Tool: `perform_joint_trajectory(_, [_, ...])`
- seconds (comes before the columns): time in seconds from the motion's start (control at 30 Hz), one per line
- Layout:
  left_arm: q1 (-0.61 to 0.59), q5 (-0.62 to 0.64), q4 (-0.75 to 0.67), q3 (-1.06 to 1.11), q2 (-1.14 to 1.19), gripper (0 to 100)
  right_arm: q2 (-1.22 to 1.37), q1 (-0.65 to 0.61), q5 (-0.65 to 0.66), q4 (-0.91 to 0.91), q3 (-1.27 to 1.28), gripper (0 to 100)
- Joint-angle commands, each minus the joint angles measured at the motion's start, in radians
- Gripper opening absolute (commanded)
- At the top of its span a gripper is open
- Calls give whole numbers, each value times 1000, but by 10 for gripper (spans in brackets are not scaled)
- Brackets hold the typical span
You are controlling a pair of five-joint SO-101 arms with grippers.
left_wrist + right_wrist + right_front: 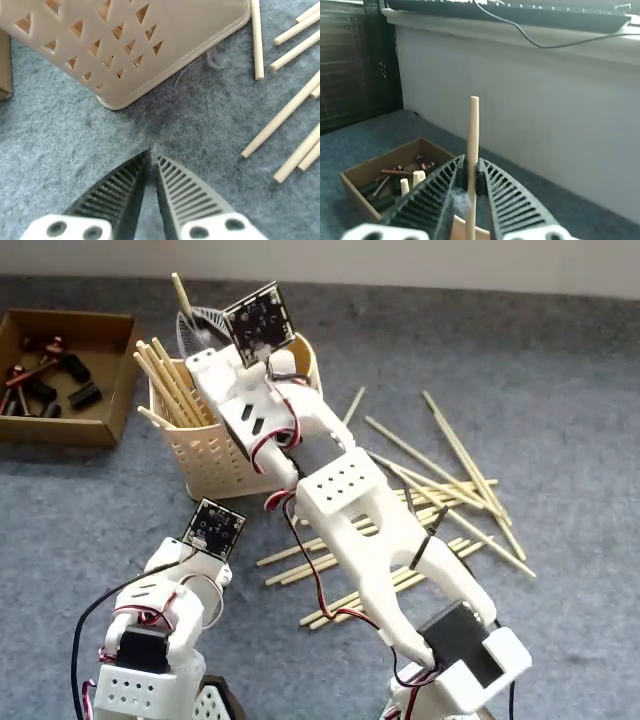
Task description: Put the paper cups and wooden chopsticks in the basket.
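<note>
A beige perforated basket [215, 455] stands on the grey carpet with several wooden chopsticks [168, 380] leaning inside it. My right arm [345, 505] stretches over the basket. Its gripper [471, 162] is shut on one chopstick [473, 135], held upright above the basket; the same stick [182, 298] pokes up at the basket's far side. A pale ribbed shape beside it is part of my right gripper. My left gripper [151, 152] is shut on nothing, low over the carpet just in front of the basket's corner [125, 55].
Many loose chopsticks [440, 500] lie scattered on the carpet right of the basket, some [285, 110] close to the left gripper. A cardboard box [60, 375] with screws and dark parts sits at the far left [370, 175]. A pale wall rises behind.
</note>
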Motion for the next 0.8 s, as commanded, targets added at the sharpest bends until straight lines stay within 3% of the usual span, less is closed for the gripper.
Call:
perform_joint_trajectory(0.0, [-10, -8, -28, 10, -10, 14, -53, -8, 17, -31, 4, 7])
perform_joint_trajectory(0.13, [-10, -8, -28, 10, -10, 14, -53, -8, 12, -30, 4, 12])
perform_joint_trajectory(0.3, [-10, -8, -28, 10, -10, 14, -59, -7, 11, -22, 5, 103])
perform_joint_trajectory(0.53, [-10, -8, -28, 10, -10, 14, -62, -10, 11, -18, -1, 104])
perform_joint_trajectory(0.77, [-10, -8, -28, 10, -10, 14, -147, -16, 9, 156, -38, 104])
